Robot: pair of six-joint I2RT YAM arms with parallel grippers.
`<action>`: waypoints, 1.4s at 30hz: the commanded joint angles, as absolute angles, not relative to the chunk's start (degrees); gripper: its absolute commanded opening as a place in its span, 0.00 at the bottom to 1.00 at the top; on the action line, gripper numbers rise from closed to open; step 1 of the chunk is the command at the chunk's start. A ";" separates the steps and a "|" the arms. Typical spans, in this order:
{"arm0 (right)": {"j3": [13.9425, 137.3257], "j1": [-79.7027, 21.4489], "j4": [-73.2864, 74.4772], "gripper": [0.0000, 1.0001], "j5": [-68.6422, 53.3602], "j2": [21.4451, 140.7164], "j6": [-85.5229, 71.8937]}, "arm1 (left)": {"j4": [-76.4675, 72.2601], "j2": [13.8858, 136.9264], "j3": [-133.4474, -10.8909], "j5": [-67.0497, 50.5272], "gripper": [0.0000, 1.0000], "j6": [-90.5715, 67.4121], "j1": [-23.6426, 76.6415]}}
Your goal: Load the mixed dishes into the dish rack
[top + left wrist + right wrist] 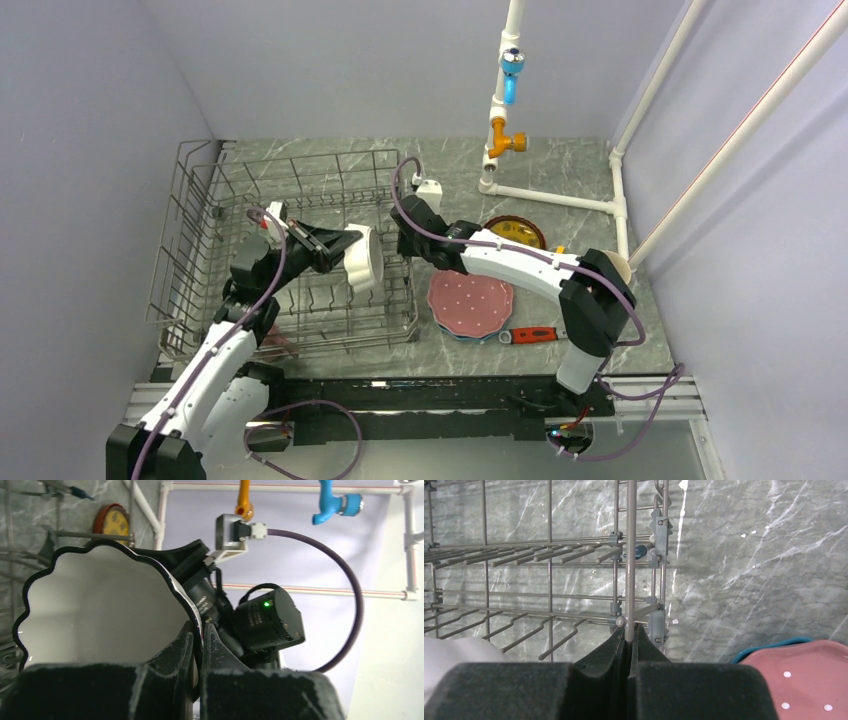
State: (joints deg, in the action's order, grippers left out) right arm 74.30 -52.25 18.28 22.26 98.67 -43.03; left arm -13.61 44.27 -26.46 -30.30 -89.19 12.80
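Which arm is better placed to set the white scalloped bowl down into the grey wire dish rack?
Left. The left claw is shut on the rim of the white scalloped bowl, held above the grey wire dish rack. The right claw is shut on a rack wire and holds no dish.

Pale grey walls on three sides. Grey marbled surface. White pipe frame back right; blue tap, orange tap.
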 commanded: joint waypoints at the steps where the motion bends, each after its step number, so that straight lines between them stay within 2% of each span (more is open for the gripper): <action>1: 74.44 -51.89 10.34 0.00 19.68 96.78 -42.12 | -32.68 45.61 -27.65 -30.96 0.00 -94.39 12.99; 16: 74.31 -51.76 9.44 0.00 18.59 97.56 -43.33 | -34.58 51.01 -28.04 -32.92 0.00 -100.51 15.45; 21: 73.85 -51.58 9.05 0.00 18.61 97.12 -43.42 | -31.45 49.97 -27.89 -30.77 0.00 -97.29 15.93; 32: 73.39 -51.67 8.79 0.00 18.24 96.87 -43.51 | -34.80 50.32 -22.94 -27.55 0.00 -96.89 15.95; 38: 73.04 -51.53 8.50 0.00 18.33 96.60 -43.55 | -29.70 46.79 -21.23 -22.28 0.00 -94.76 15.91; 42: 73.22 -51.51 8.33 0.00 18.11 96.83 -43.50 | -32.53 48.17 -19.89 -22.47 0.00 -96.63 15.86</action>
